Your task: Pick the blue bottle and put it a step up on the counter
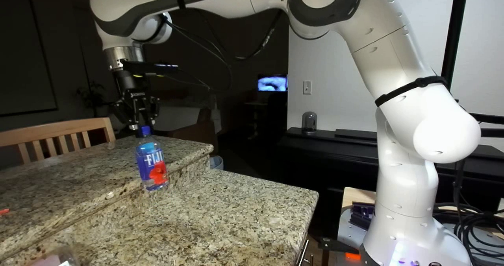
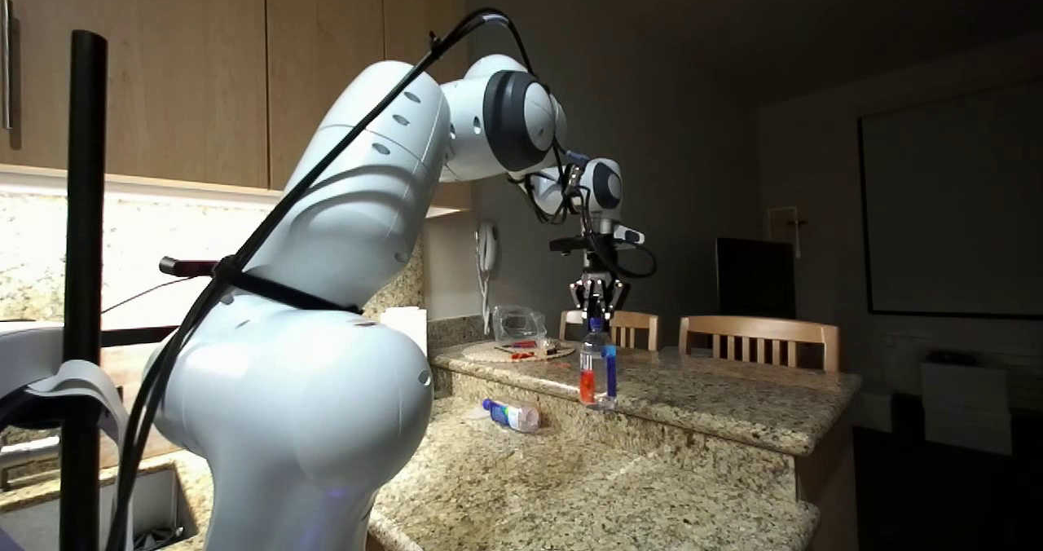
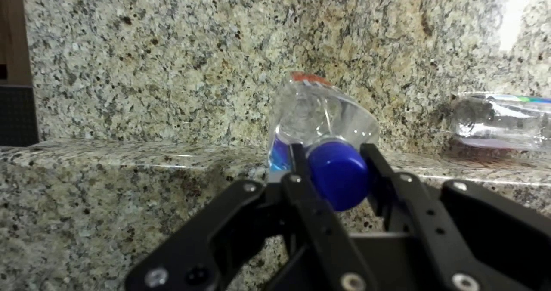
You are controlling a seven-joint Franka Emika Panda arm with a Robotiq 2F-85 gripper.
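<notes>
Arm (image 1: 370,34) arches outward, hand (image 3: 333,153) pointing down, clasping the bottle (image 1: 152,164) by its cap (image 3: 340,177).

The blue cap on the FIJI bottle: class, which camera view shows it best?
The wrist view: the blue cap looks largest there, its top visible between the fingers. Both exterior views show it small, side-on, atop the bottle.

arm (image 1: 382,49): raised, bent, extended outward | wrist (image 1: 124,55): pointing down | pincer (image 3: 335,168): fingers (image 3: 301,187) clamped, narrow gap between
</notes>
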